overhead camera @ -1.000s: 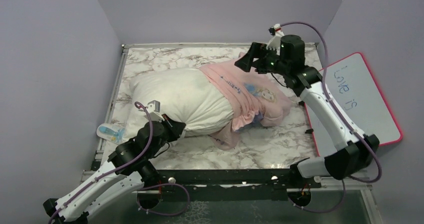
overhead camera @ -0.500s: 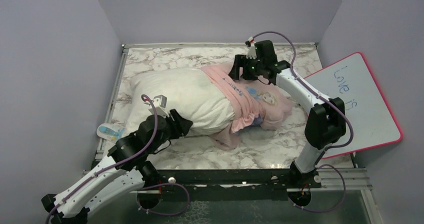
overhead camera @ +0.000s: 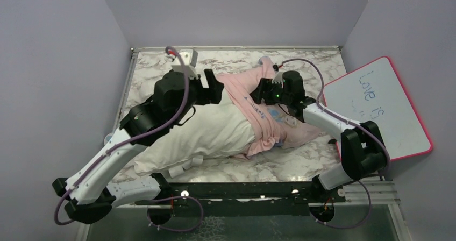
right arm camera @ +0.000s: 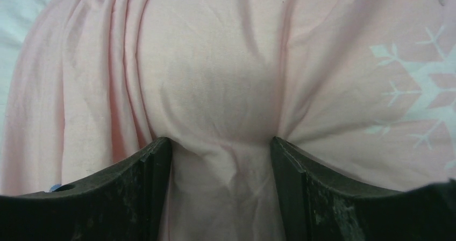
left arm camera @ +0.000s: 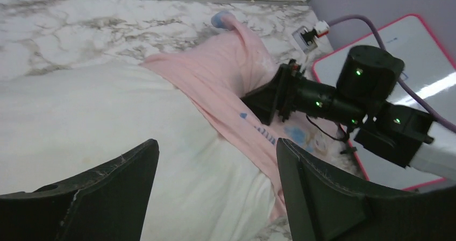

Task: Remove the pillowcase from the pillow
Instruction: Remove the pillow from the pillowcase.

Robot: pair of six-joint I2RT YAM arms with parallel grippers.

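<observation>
Top view: one white pillow point(overhead camera: 215, 132) lies mid-frame on the marble table point(overhead camera: 156, 63), with one pink pillowcase point(overhead camera: 240, 93) bunched over its right end. There are two grippers: the left gripper point(overhead camera: 216, 87) is above the pillow and the right gripper point(overhead camera: 259, 93) is on the fabric.

Left wrist view: its two fingers point(left arm camera: 107, 198) stand apart with nothing between them.

Right wrist view: its two fingers point(right arm camera: 134, 198) pinch a mound of pillowcase.

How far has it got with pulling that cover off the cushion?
Roughly halfway. Done: most of the plump white pillow lies bare. In hand: the right gripper pinches a fold of the pink printed fabric pillowcase, while the left gripper hangs open above the pillow. To do: the pillowcase covers the pillow's right end and must slide off completely.
</observation>
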